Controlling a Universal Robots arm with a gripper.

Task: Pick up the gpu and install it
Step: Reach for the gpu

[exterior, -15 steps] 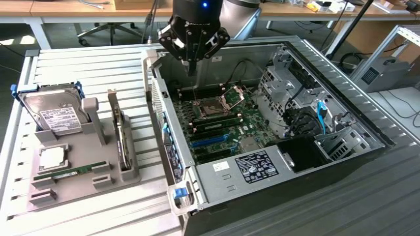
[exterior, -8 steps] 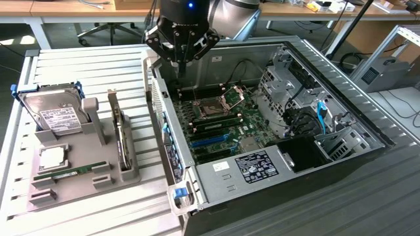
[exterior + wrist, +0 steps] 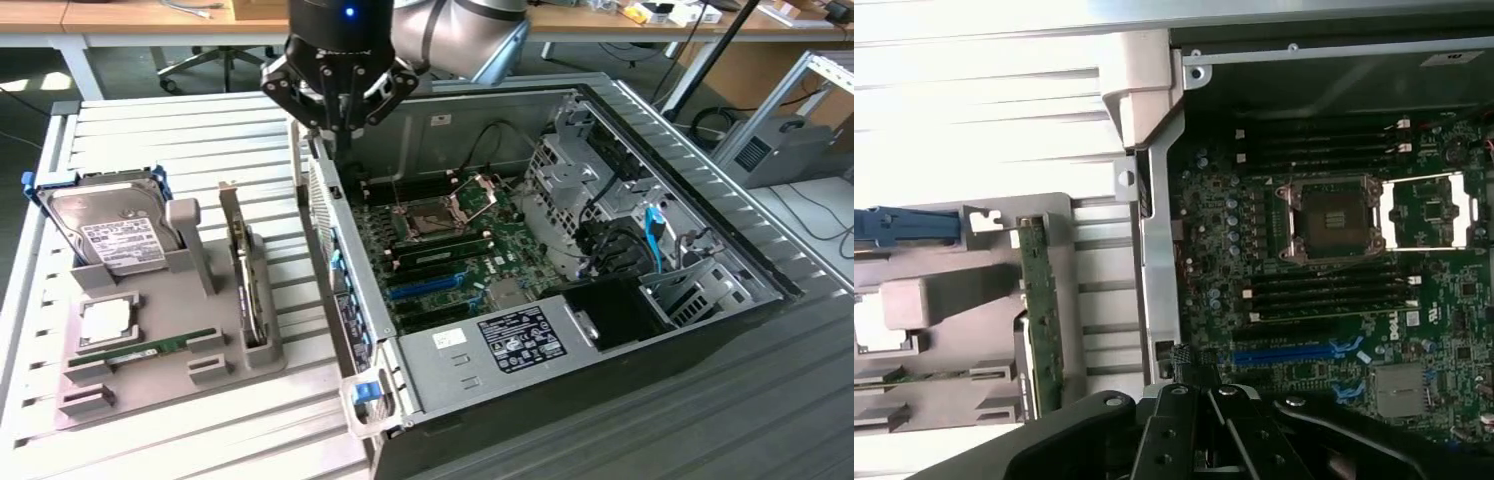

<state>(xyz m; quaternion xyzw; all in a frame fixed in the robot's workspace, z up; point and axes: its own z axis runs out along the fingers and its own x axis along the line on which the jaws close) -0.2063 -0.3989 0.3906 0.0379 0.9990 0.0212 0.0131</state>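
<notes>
In the exterior view, the black gripper (image 3: 342, 130) is seen pressed together and empty above the open grey metal computer case (image 3: 747, 270). The thin green-board gpu (image 3: 244, 275) is stood on edge in a grey moulded tray (image 3: 200, 320) beside the case. In the wrist view, the gpu (image 3: 1042, 320) is seen in the tray, apart from the closed fingers (image 3: 1174, 420).

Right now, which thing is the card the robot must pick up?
Find the grey tray beside the open computer case, on the exterior view's left. The card stands on its thin edge along the tray's side nearest the case. It is long, green and upright, unlike the small memory stick and the boxy hard drive.
</notes>
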